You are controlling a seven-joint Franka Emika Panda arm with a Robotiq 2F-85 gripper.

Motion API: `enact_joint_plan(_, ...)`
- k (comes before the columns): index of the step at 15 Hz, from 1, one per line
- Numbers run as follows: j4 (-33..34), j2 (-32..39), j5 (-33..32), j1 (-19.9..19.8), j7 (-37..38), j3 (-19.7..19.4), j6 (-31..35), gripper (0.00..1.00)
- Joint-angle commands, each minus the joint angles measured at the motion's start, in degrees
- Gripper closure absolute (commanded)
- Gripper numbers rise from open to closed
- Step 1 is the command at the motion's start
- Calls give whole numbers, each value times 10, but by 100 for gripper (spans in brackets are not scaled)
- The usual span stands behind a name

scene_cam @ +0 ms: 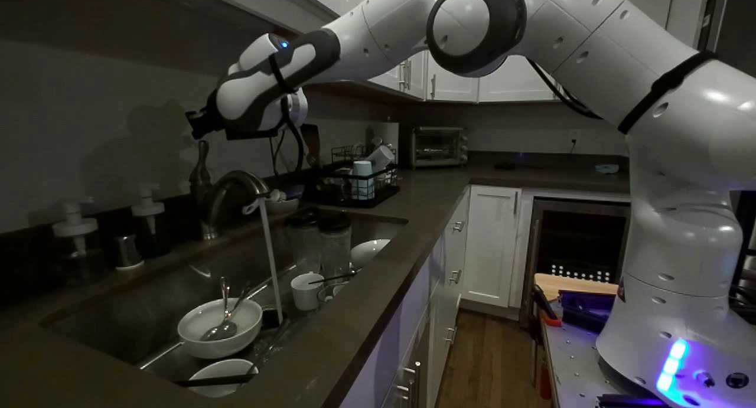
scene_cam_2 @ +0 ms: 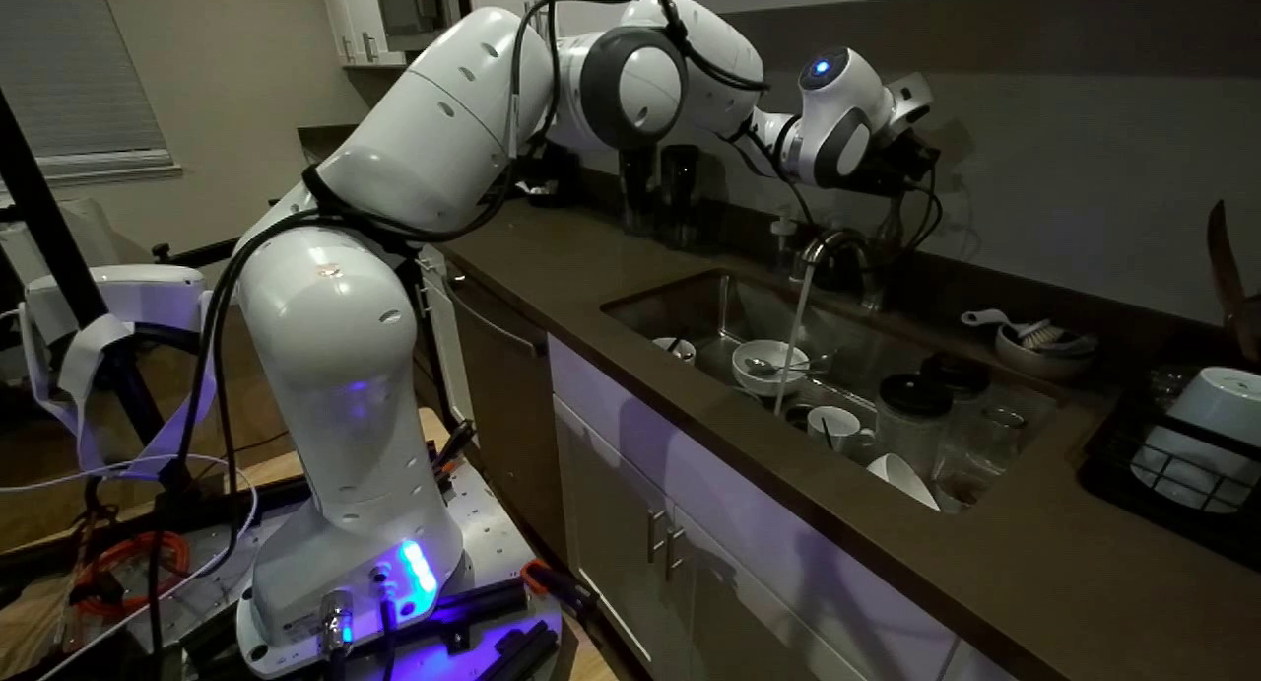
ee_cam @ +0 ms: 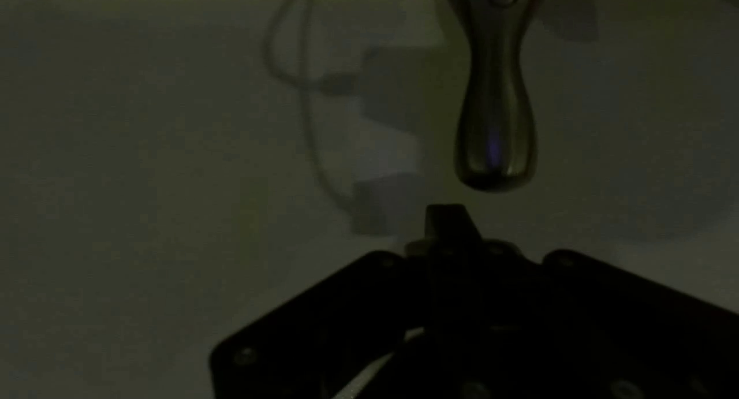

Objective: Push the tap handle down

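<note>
The tap handle (scene_cam: pixel 202 157) is a slim dark-metal lever standing up from the body of the arched tap (scene_cam: pixel 221 198). In the wrist view, the tap handle (ee_cam: pixel 496 116) hangs from the top edge with its rounded end toward my fingertips, so this picture looks upside down. In an exterior view, the handle (scene_cam_2: pixel 894 220) is partly hidden under the gripper. My gripper (ee_cam: pixel 453 214) is shut and empty, its fingertips apart from the handle's end in the picture. In an exterior view, my gripper (scene_cam: pixel 198 127) is just above the handle's top. Water runs from the spout.
The sink (scene_cam_2: pixel 724 306) holds bowls, a mug and jars. Soap bottles (scene_cam: pixel 75 231) stand beside the tap along the wall. A dish rack (scene_cam: pixel 354 186) and a bowl with a brush (scene_cam_2: pixel 1044 351) are on the counter. Upper cabinets hang over the arm.
</note>
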Motion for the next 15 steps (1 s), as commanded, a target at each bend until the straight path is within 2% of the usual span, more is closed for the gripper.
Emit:
enact_joint_plan(1, -11, -4, -18, -9, 11, 17, -1, 100)
enact_joint_plan(10, -73, -32, -18, 0, 15, 11, 19, 100)
enact_joint_plan(15, -145, -69, -14, 0, 13, 21, 54, 100)
